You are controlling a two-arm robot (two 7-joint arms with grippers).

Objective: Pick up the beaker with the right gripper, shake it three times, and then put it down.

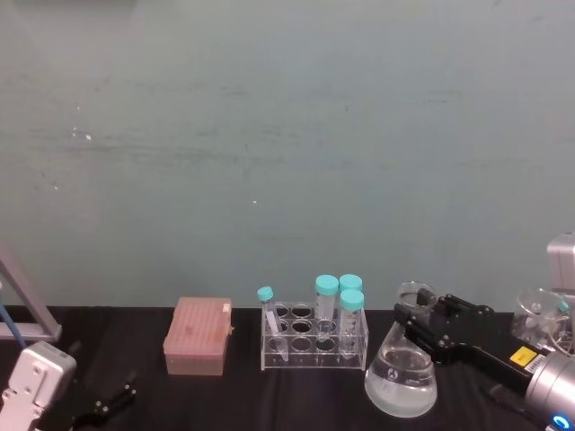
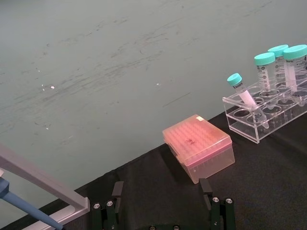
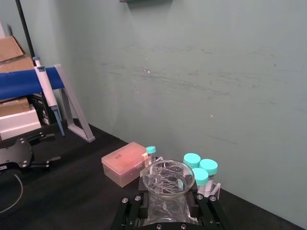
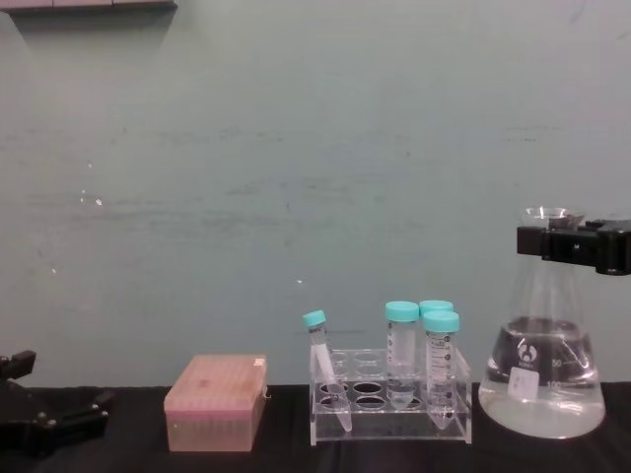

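Far left of the clear acrylic tube rack (image 1: 314,352) we see the black thin-armed left gripper (image 2: 161,187), fingers spread wide, holding nothing. We log the pink rectangular plastic tip box (image 1: 199,335) just left of the rack. Just right of it stands the clear glass conical beaker (image 1: 402,377), liquid inside. The black blocky right gripper (image 1: 415,316) clamps its neck.

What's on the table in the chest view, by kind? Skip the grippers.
Teal-capped tubes: 4
Clear rack: 1
Pink box: 1
Beaker: 1
Total: 7
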